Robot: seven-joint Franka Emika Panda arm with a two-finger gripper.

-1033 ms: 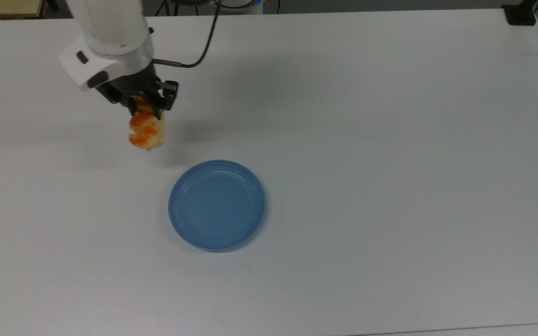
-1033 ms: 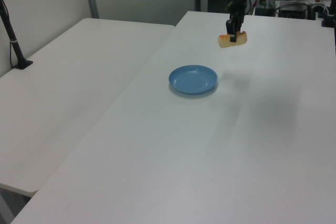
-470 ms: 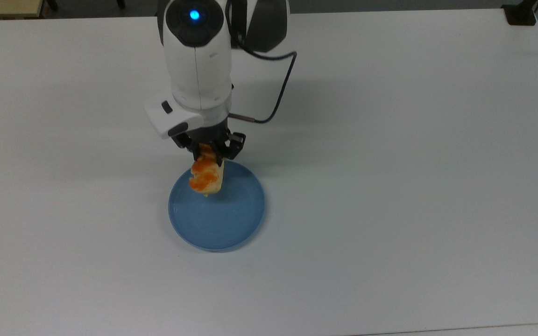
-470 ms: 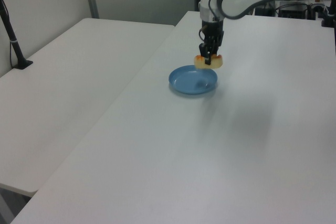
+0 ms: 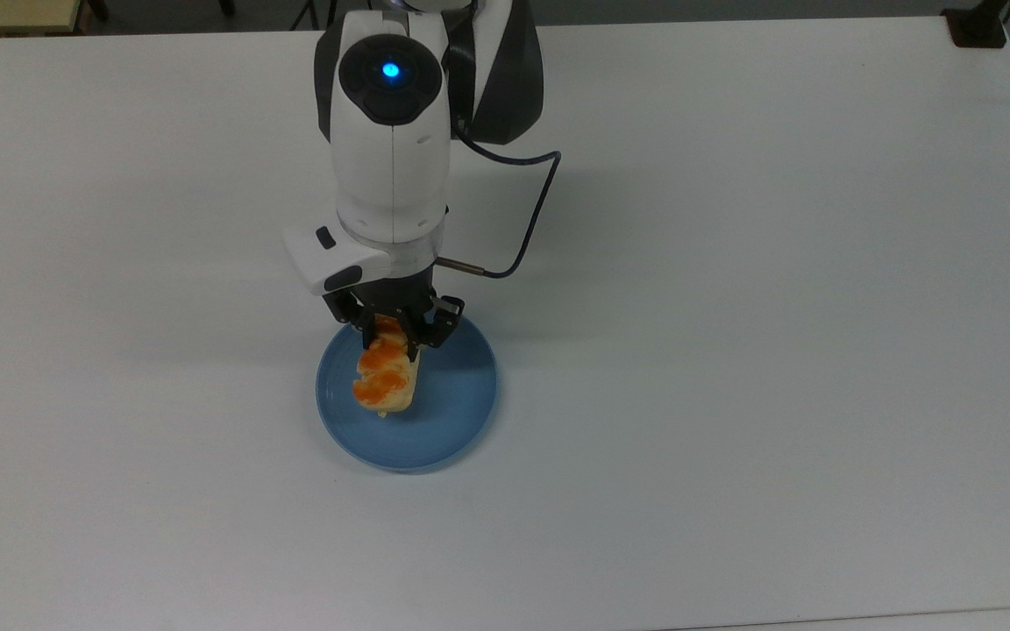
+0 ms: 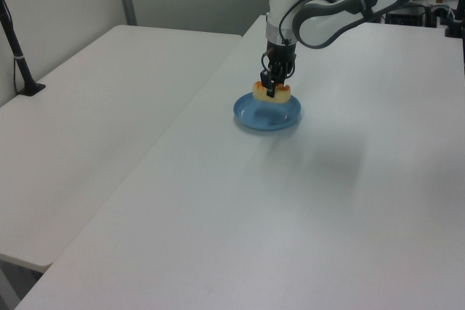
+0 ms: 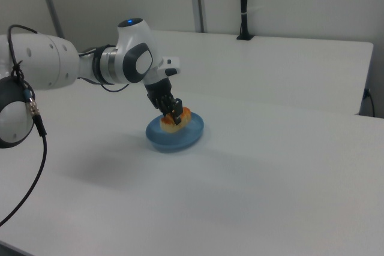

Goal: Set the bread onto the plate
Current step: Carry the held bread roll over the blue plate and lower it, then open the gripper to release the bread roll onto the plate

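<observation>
Top view: the pincer (image 5: 398, 337) is clamped on the bread (image 5: 385, 379) around its middle, the bun's long axis running toward the middle of the plate (image 5: 461, 412). So the release is straight down, I'd judge.

Left view: bread (image 6: 271, 91) sits low over the plate (image 6: 251, 115); contact is unclear.

Right view: here height reads best, with the bread (image 7: 178, 119) just above or touching the plate (image 7: 191, 136) on the white tabletop (image 7: 288, 166).
</observation>
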